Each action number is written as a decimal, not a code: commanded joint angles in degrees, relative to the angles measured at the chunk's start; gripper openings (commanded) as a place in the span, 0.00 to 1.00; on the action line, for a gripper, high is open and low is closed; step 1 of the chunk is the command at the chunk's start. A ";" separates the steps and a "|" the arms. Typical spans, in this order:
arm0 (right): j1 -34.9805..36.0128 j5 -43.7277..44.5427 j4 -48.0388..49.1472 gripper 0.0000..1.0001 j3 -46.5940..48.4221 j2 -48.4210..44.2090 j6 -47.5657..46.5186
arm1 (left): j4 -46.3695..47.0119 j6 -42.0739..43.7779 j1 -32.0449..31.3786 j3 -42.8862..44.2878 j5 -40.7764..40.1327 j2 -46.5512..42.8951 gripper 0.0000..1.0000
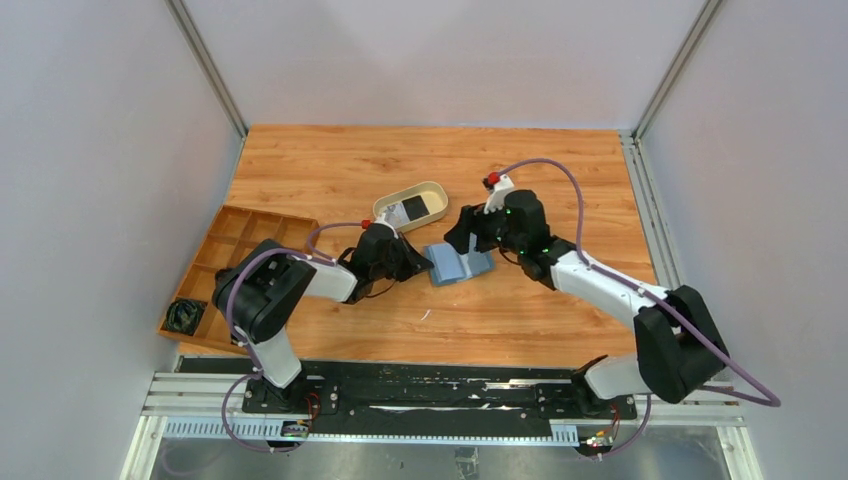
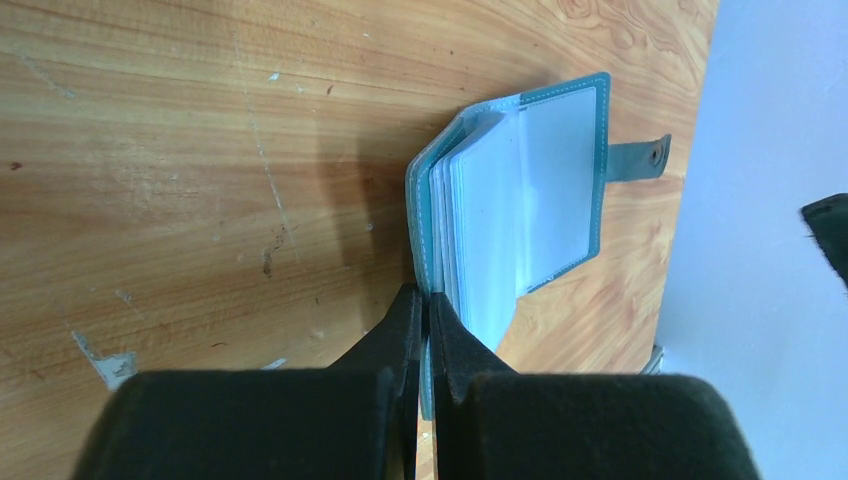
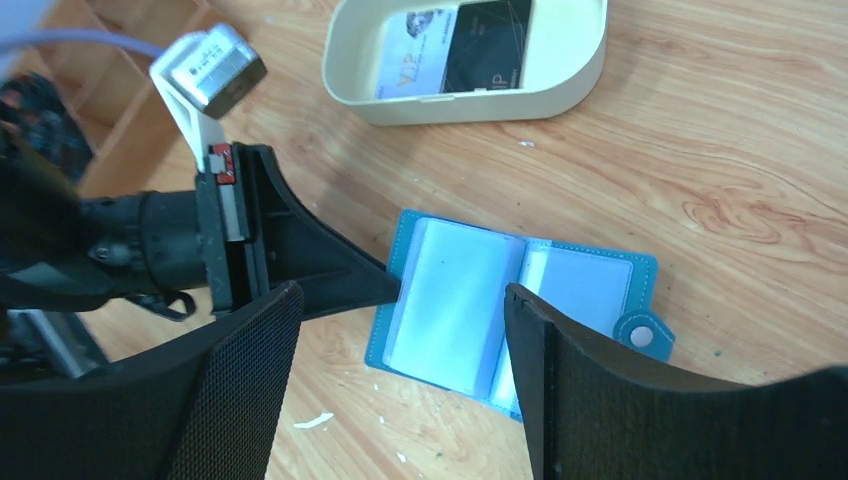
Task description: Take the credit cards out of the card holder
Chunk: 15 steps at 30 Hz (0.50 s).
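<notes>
The teal card holder (image 1: 458, 264) lies open on the wooden table, its snap tab (image 3: 641, 332) at the right edge. Pale whitish rectangles (image 3: 450, 300) fill its clear sleeves; I cannot tell a credit card from an empty sleeve there. My left gripper (image 2: 427, 298) is shut on the holder's left cover edge (image 2: 425, 210), its black fingers (image 3: 330, 272) reaching in from the left. My right gripper (image 3: 402, 292) hangs well above the open holder (image 3: 590, 280), open wide and holding nothing. In the top view the right gripper (image 1: 470, 237) sits at the holder's far side.
A beige oval tray (image 3: 470, 100) stands just beyond the holder, with a whitish printed card (image 3: 410, 60) and a black card (image 3: 490, 50) lying in it. A wooden compartment organiser (image 1: 235, 262) sits at the left table edge. White scraps (image 3: 310, 421) dot the wood.
</notes>
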 commanded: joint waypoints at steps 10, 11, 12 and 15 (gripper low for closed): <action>13.21 16.14 -20.53 0.79 9.94 14.32 -11.97 | -1.87 2.20 0.25 1.67 2.99 2.14 0.00; 13.59 16.41 -20.49 0.79 10.04 14.80 -11.86 | -1.92 2.22 0.28 1.67 3.04 2.29 0.00; 13.85 16.48 -20.28 0.79 10.02 15.17 -11.64 | -1.91 2.24 0.27 1.74 3.18 2.43 0.00; 14.22 16.75 -19.98 0.79 10.08 16.03 -11.43 | -1.86 2.26 0.28 1.86 3.37 2.53 0.00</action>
